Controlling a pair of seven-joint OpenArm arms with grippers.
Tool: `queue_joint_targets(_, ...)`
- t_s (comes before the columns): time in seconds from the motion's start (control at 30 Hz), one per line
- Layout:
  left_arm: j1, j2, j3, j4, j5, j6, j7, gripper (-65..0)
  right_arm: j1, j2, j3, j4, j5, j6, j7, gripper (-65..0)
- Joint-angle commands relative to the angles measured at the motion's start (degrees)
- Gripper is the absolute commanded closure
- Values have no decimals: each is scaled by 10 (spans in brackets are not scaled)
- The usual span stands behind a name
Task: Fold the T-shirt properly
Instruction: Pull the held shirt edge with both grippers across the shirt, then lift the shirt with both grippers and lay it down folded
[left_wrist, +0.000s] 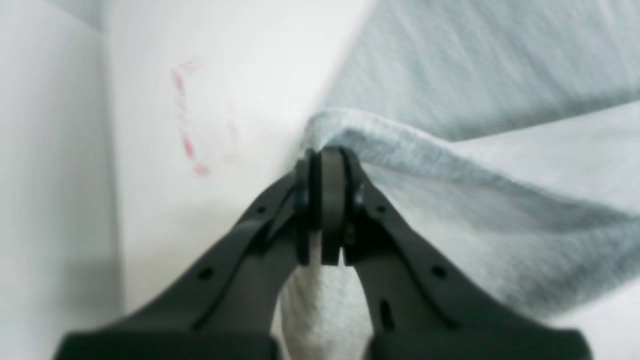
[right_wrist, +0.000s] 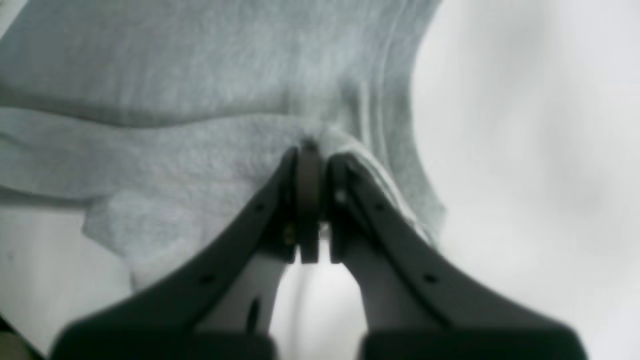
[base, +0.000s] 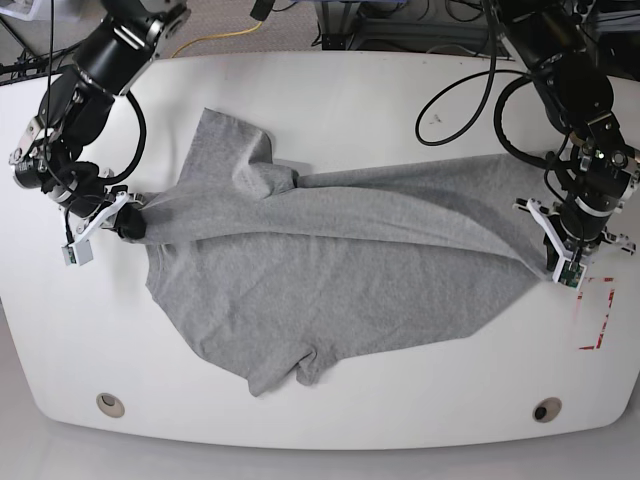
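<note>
On the left of the base view, the right gripper (base: 128, 222) is clenched on one edge of the T-shirt (base: 330, 270). The shirt is spread across the middle of the white table (base: 330, 90), top layer pulled taut. Over right, the left gripper (base: 548, 250) pinches the opposite edge. Looks like an early fold underway, with most folding left.

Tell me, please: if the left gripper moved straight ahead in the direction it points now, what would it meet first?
The left gripper is shut on an edge of the T-shirt, so it already touches the cloth. Straight beyond its tips, the left wrist view shows bare white table, with more shirt to one side. Depth is unclear.
</note>
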Motion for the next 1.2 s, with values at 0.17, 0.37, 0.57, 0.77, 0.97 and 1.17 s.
queue_joint_targets(0.17,-81,-1,33,10,35,4,-15,0,115,14,-35,12,-113,0,41,0)
queue_joint_targets(0.37,-129,-1,58,10,61,4,-15,0,182,17,-76,12,-199,0,62,0)
queue_joint_targets(0.57,-201,-1,58,10,82,4,-14,0,251,32,-118,14,-246,0,63,0)
queue_joint_targets(0.77,-277,-4,58,10,86,35,-14,0,324,56,-178,13,-249,0,63,0)
queue_joint_targets(0.97,-348,-19,58,10,87,35,-11,0,402,77,-243,12,-249,0,60,0)
queue_joint_targets(1.17,-456,-43,58,10,85,35,61,0,489,98,-307,11,-245,0,59,0)
